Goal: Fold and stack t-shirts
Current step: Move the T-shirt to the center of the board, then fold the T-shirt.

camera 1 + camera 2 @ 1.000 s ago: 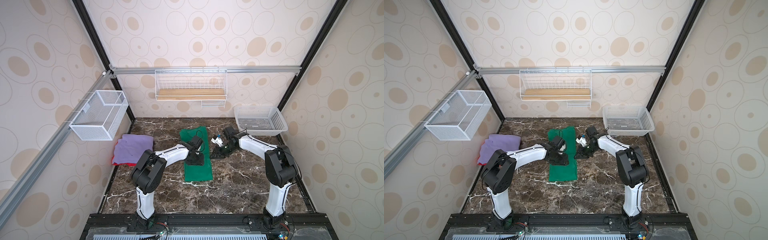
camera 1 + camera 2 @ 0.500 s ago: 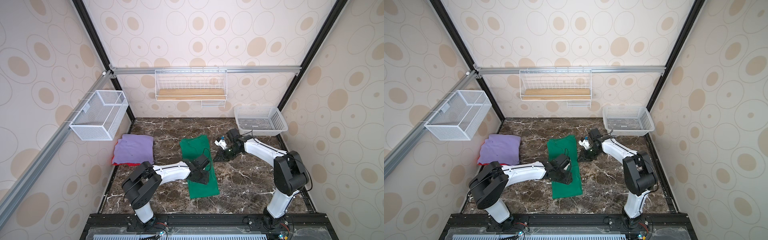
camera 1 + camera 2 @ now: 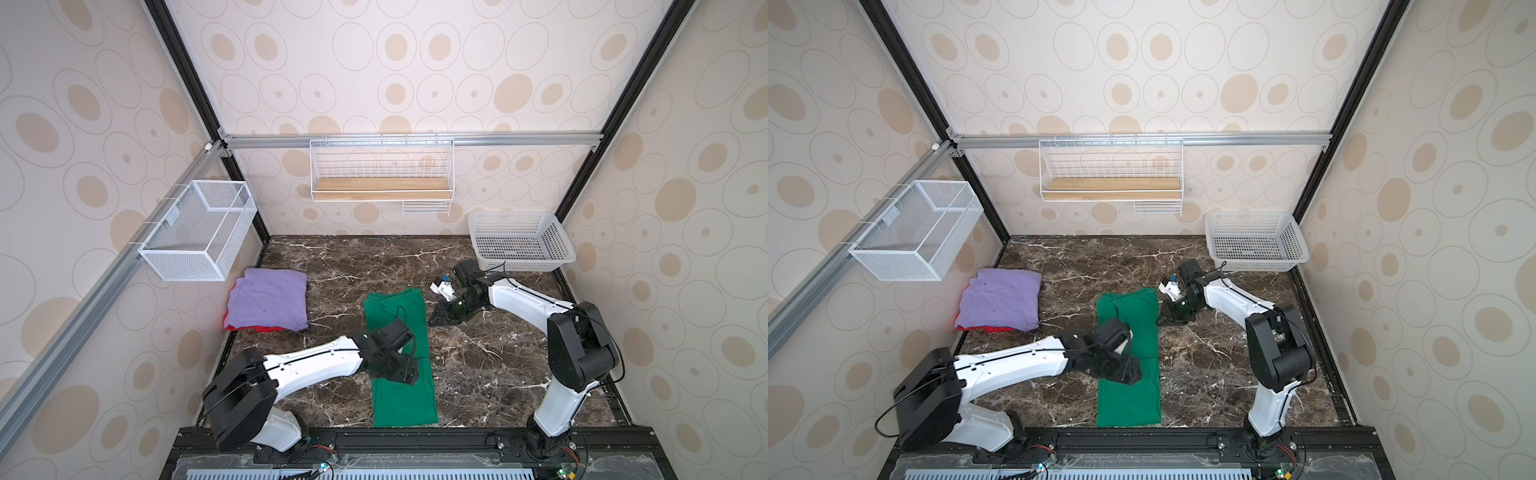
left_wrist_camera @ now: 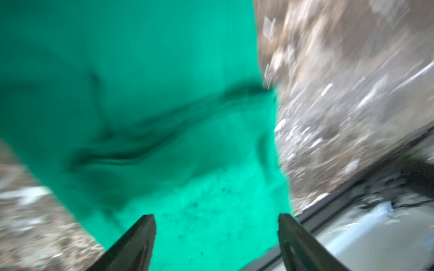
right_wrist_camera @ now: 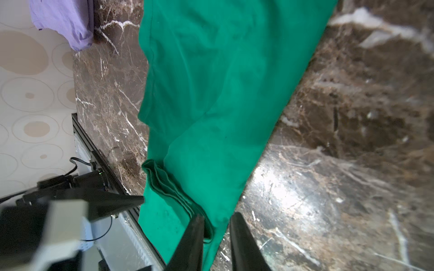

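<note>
Left claw (image 4: 215, 215) gapes empty over green t-shirt (image 4: 141, 70) (right claw (image 5: 217, 217) barely parted beside it)

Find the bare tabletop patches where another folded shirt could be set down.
Free: the rear strip between purple t-shirt and white basket; the front-right patch between green t-shirt and right arm. Crowded: front-left, where the left arm lies across.

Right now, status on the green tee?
Left gripper open over green tee. Right gripper part open at its edge, no grip. Tee lies in a long strip, unstacked. Nothing between it and purple tee.
</note>
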Robot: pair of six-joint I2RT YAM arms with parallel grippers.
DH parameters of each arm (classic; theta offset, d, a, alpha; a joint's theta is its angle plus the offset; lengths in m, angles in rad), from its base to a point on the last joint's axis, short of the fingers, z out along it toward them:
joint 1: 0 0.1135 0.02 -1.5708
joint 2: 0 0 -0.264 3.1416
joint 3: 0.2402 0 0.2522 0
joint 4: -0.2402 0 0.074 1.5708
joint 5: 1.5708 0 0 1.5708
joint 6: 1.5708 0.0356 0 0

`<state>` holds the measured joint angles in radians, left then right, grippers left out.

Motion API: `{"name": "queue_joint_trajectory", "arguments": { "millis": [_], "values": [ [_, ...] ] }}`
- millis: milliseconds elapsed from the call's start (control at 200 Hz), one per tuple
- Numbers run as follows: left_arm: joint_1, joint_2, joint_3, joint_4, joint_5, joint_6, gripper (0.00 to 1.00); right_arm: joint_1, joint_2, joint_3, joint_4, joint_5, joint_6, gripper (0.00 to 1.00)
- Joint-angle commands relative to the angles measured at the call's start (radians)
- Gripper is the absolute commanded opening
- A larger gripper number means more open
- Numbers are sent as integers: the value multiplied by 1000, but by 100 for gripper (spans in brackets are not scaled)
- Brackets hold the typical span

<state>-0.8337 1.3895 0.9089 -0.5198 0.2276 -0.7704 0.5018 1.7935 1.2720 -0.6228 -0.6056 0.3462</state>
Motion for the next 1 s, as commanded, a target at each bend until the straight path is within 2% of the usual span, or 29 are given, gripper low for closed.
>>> {"name": "queue_joint_trajectory", "arguments": {
  "millis": [0, 90, 120, 170, 300, 491, 596, 886, 997],
  "values": [
    [164, -55, 109, -32, -17, 66, 99, -38, 48, 75, 36, -13, -27, 40],
    [270, -6, 170, -30, -38, 116, 99, -77, 120, 148, 59, -63, 5, 46],
    [303, 14, 178, -7, -33, 123, 99, -86, 146, 167, 76, -84, 16, 63],
    [347, 55, 184, 40, -36, 119, 98, -91, 194, 202, 91, -98, 25, 66],
    [432, 198, 213, 143, 6, 122, 96, -100, 304, 292, 67, -115, 5, 65],
    [487, 396, 302, 173, 25, 169, 93, -121, 378, 324, 114, -174, 8, 62],
    [513, 448, 313, 219, 54, 158, 92, -126, 408, 354, 105, -177, 2, 62],
    [521, 566, 388, 240, 73, 174, 91, -132, 514, 422, 89, -211, 11, 60],
    [522, 619, 412, 252, 115, 165, 90, -131, 539, 427, 85, -218, 16, 59]
  ]
}}
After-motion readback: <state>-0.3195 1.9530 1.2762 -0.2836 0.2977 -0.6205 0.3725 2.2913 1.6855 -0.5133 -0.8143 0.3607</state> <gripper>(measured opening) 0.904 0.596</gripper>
